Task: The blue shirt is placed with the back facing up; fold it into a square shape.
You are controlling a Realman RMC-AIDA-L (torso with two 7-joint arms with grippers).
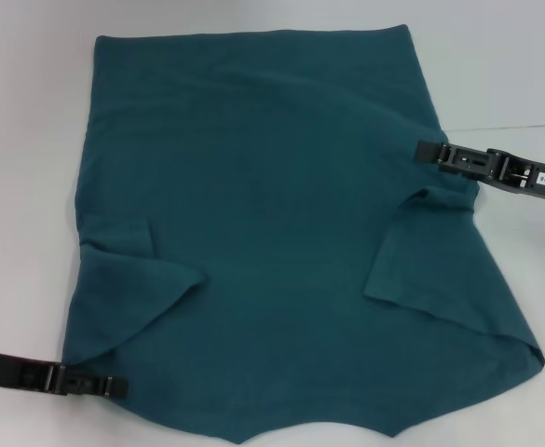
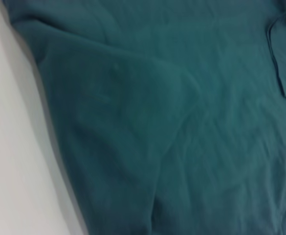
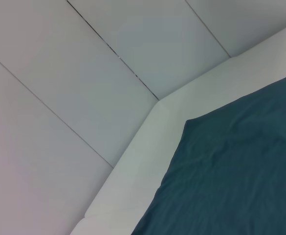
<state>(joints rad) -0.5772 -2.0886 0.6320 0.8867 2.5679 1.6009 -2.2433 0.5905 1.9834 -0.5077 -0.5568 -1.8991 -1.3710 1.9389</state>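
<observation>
The blue shirt point(image 1: 272, 186) lies spread flat on the white table point(image 1: 20, 140), hem at the far side and collar end at the near edge. Its left sleeve point(image 1: 132, 289) is folded inward over the body, and its right sleeve point(image 1: 430, 251) is partly turned in too. My left gripper point(image 1: 115, 387) reaches in low from the left, its tip at the shirt's near-left edge. My right gripper point(image 1: 421, 151) comes in from the right with its tip at the shirt's right side, just above the sleeve. The left wrist view is filled with the shirt's fabric point(image 2: 182, 122); the right wrist view shows a shirt corner point(image 3: 240, 166).
Bare white table surrounds the shirt on the left, far side and right point(image 1: 514, 74). The right wrist view shows the table's edge point(image 3: 133, 161) and grey panels point(image 3: 84, 73) beyond it.
</observation>
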